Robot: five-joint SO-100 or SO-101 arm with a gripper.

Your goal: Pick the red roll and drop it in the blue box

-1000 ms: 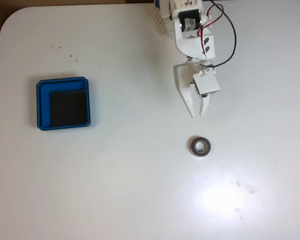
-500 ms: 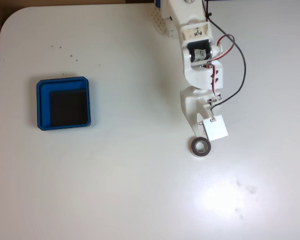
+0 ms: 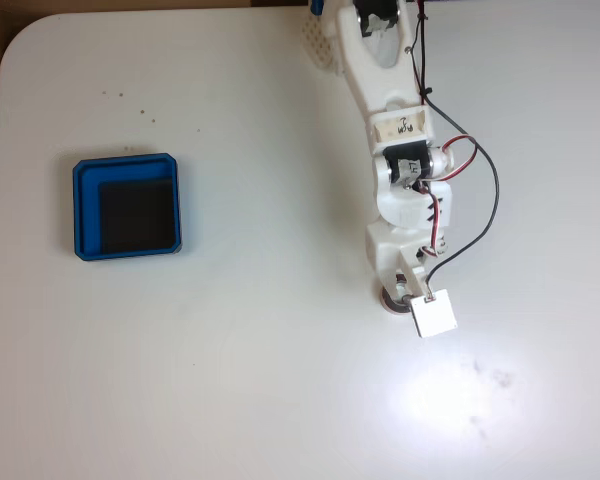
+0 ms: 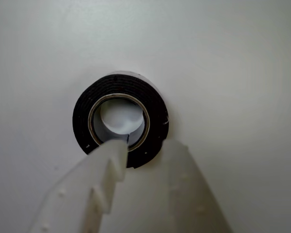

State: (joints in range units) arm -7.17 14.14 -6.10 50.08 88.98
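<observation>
Table (image 3: 230, 380): white, wide, mostly bare. Rounded corner at upper left in the fixed view; a few faint specks near the top left and smudges at lower right. Plenty of open surface between the arm and the box, nothing standing in the way of a carry across.

Arm (image 3: 400, 130): white, reaches down from the top edge of the fixed view, stretched out over the right half of the table, red and black wires looping off its right side. Its wrist end covers most of the roll from above.

Blue box (image 3: 126, 206): sits flat at left, well apart from the arm, black floor showing, nothing inside. Open top, low walls; judged an easy drop target once the roll is lifted over the near rim.

Red roll (image 4: 120, 125): lies flat on the table under the wrist; in the fixed view just a sliver (image 3: 390, 298) peeks out at the gripper's left. From the wrist camera it reads as a dark ring with a pale hollow centre.

Gripper (image 4: 148, 145): parted, above one wall of the ring. The toothed finger tip is still above the roll, the smooth finger lies just outside the rim. Still too high for a pinch on the wall. Not yet closed on it, as far as I can judge.
</observation>
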